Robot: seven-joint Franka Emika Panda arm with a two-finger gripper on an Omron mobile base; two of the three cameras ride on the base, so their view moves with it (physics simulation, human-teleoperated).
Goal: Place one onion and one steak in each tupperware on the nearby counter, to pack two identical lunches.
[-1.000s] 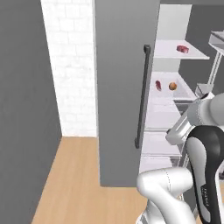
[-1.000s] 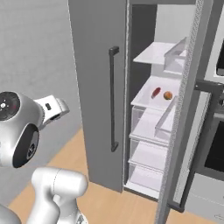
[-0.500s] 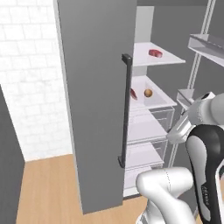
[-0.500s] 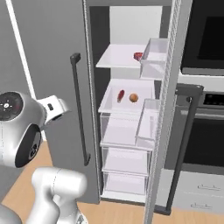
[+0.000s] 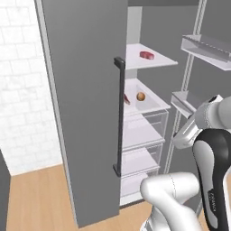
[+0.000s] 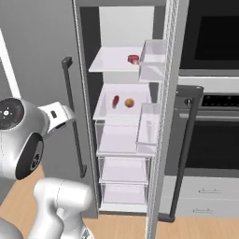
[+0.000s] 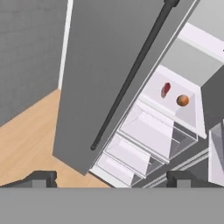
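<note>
facing: an open fridge, its right-hand door swung out edge-on in the right base view
gripper: gripper with its two dark tips spread wide and nothing between them, held in the air in front of the fridge, pointing down toward the shelves
upper shelf: one steak lying near the right edge of the white shelf; the same steak appears toward the back in the left base view
middle shelf: a second steak and an onion side by side, close but apart; in the hand view the steak and the onion sit just above the clear drawers
closed door: grey left-hand door with a long dark handle
surroundings: black oven right of the fridge; light wood floor
</note>
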